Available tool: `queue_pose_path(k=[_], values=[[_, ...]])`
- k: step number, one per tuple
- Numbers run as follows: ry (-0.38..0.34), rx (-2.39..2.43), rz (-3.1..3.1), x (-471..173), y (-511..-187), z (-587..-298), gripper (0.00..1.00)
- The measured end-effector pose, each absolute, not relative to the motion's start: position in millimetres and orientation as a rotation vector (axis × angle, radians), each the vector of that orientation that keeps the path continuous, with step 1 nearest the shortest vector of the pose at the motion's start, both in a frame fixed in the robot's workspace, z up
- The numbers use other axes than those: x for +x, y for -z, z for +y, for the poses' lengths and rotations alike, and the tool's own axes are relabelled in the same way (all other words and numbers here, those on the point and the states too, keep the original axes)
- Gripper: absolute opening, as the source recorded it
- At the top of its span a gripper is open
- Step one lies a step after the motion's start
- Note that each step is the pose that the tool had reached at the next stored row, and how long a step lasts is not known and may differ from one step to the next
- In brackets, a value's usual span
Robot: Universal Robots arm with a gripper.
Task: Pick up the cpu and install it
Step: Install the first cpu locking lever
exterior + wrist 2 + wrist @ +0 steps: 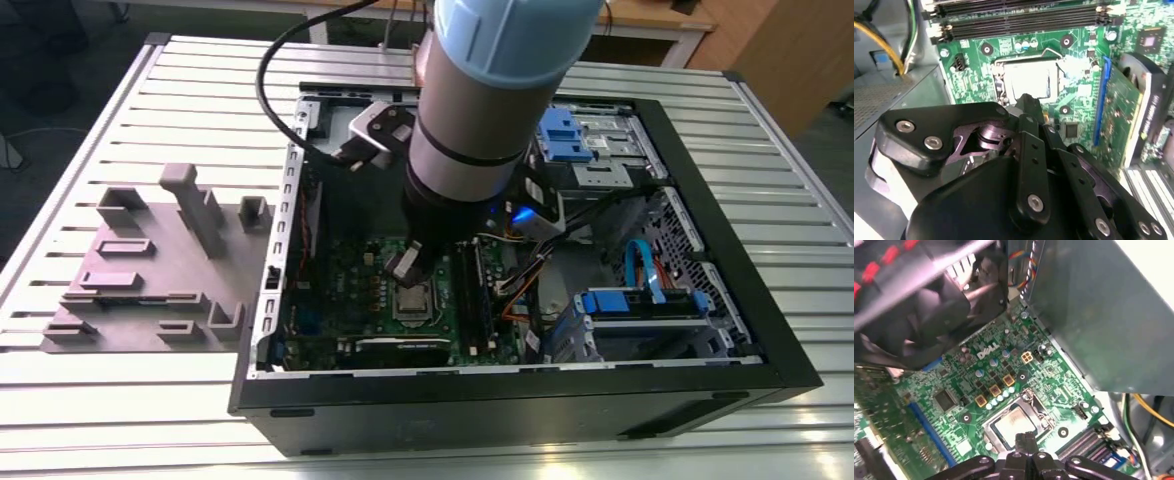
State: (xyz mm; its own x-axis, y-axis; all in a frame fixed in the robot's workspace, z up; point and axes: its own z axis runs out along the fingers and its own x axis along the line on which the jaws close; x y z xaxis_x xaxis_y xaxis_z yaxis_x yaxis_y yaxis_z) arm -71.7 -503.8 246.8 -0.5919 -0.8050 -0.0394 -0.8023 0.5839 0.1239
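The cpu [1026, 80] lies flat inside the metal socket frame [999, 85] on the green motherboard, its silvery-white top showing. It also appears in the exterior view as a pale cpu [416, 298] below the arm, and in the first wrist view as a cpu [1013, 424] in its frame. My gripper [1025, 439] hovers just over the chip's near edge, fingers pressed together with nothing seen between them. In the second wrist view the gripper [1027, 101] tips point at the socket's edge. In the exterior view the gripper [404, 265] hangs inside the open case.
Black memory slots [1024, 17] run beside the socket. A blue-edged expansion card [1119, 110] stands on its other side. A grey power-supply box [1104, 315] and a black fan [919, 305] flank the board. Blue drive bays [641, 305] and cables crowd the case. A grey fixture plate [147, 270] lies outside.
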Motion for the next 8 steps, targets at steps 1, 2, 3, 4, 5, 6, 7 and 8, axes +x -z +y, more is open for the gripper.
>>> queue_pose_path(k=[1,2,3,4,5,6,7,8], values=[[0.200,1.409,-2.777,-71.7,-249.3,-503.8,0.10],[0.201,1.409,-2.777,-71.7,-249.8,-503.8,0.10],[0.201,1.409,-2.777,-71.7,-249.7,-503.7,0.10],[0.201,1.409,-2.777,-71.7,-249.7,-503.8,0.10],[0.201,1.409,-2.777,-71.7,-250.5,-503.8,0.10],[0.201,1.409,-2.777,-71.7,-251.1,-503.8,0.10],[0.201,1.409,-2.777,-71.7,-251.1,-503.8,0.10],[0.201,1.409,-2.777,-71.7,-251.1,-503.8,0.10]])
